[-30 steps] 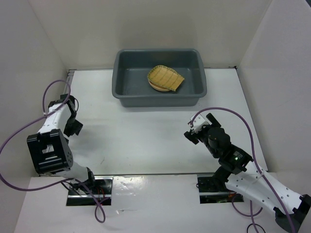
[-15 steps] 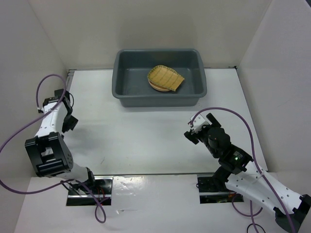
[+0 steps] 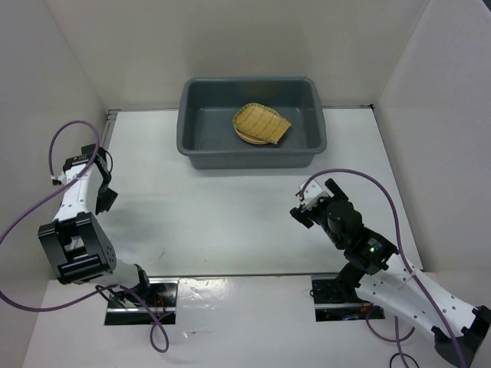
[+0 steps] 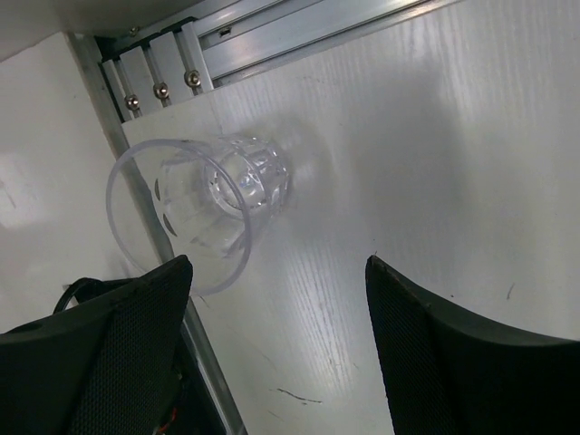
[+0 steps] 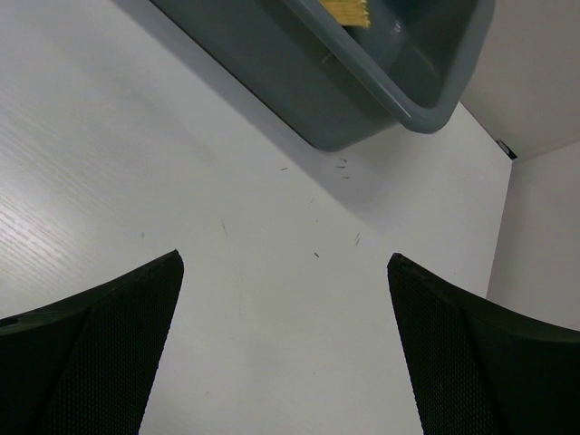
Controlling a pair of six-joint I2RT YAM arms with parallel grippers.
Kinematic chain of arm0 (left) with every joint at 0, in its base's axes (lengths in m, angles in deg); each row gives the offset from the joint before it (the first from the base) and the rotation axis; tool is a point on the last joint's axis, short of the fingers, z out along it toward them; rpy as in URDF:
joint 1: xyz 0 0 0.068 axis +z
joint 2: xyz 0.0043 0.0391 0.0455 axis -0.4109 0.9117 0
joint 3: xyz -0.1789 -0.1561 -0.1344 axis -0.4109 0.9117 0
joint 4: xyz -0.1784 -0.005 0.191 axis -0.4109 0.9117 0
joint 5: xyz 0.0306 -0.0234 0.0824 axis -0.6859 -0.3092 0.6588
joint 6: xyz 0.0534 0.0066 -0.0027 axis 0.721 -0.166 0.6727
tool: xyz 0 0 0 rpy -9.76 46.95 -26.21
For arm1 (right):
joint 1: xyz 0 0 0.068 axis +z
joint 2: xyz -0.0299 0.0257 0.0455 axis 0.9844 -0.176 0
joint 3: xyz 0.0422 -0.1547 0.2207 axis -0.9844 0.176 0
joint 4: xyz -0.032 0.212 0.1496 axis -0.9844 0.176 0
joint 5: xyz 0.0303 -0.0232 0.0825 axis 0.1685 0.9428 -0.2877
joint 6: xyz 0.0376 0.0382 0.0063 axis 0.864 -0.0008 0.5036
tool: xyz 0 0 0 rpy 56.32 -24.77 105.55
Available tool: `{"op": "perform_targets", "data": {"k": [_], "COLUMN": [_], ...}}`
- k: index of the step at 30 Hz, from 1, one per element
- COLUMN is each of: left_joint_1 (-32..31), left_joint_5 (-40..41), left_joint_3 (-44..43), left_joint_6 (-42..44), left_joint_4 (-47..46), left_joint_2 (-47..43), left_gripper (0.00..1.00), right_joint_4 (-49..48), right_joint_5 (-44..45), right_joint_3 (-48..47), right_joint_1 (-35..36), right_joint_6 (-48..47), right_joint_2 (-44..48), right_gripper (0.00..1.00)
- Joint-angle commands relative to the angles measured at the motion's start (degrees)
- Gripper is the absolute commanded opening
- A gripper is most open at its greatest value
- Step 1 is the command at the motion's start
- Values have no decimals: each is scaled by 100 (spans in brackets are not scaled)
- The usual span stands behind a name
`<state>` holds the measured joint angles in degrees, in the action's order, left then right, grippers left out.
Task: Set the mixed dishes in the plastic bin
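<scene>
In the left wrist view, the left gripper [image 4: 279, 263] is being held wide open, with bare worktop [image 4: 435, 163] being shown between its jaws. A clear glass cup [image 4: 243, 181] is being seen at 10 o'clock of the frame, its open mouth being turned toward the camera. It is being framed just beside the aluminium rail [image 4: 156, 88] at the worktop's edge, ahead of the finger on the left rather than between the two. Whether it is being touched cannot be told.

In the right wrist view, the right gripper [image 5: 284, 258] is likewise being held wide open over bare worktop, nothing being gripped. The grey plastic bin [image 5: 299, 100] is being shown at 12 o'clock, well apart from the fingers, with a sliver of the yellow tray [image 5: 344, 9] being glimpsed inside.

In the top view, the bin is being shown at 12 o'clock on the worktop. The ribbed tray is being carried inside it, right of centre, atop an orange plate [image 3: 244, 136] whose edge is being exposed at the tray's 7 o'clock. The left arm [image 3: 77, 203] is being shown at 9 o'clock and the right arm [image 3: 360, 245] at 4 o'clock, both well apart from the bin.
</scene>
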<state>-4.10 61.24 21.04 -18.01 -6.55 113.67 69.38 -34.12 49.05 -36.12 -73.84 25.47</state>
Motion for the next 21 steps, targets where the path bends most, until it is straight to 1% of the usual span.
{"op": "perform_targets", "data": {"k": [1,6,10,12,17,19,21], "left_joint_1": [189,295,348,401,401,401,401], "left_joint_5": [77,-54,-213,-388,-494,-608,-687], "left_joint_3": [155,270,322,322,375,375,375], "left_joint_6": [-287,-279,-93,-24,135,188,188], "left_joint_4": [91,-66,-242,-243,-427,-489,-550], "left_joint_2": [69,122,428,639,895,957,1106], "left_gripper": [84,84,84,81,77,70,66], "right_joint_4": [-97,-97,-97,-97,-97,-97,-97], "right_joint_5": [27,27,27,27,27,27,27], "right_joint_3": [14,14,14,14,66,66,66], "right_joint_1": [64,64,64,64,64,64,64], "right_joint_6": [43,43,43,43,95,95,95], "right_joint_2": [-66,-66,-66,-66,-66,-66,-66], "right_gripper": [98,98,98,98,98,98,98]}}
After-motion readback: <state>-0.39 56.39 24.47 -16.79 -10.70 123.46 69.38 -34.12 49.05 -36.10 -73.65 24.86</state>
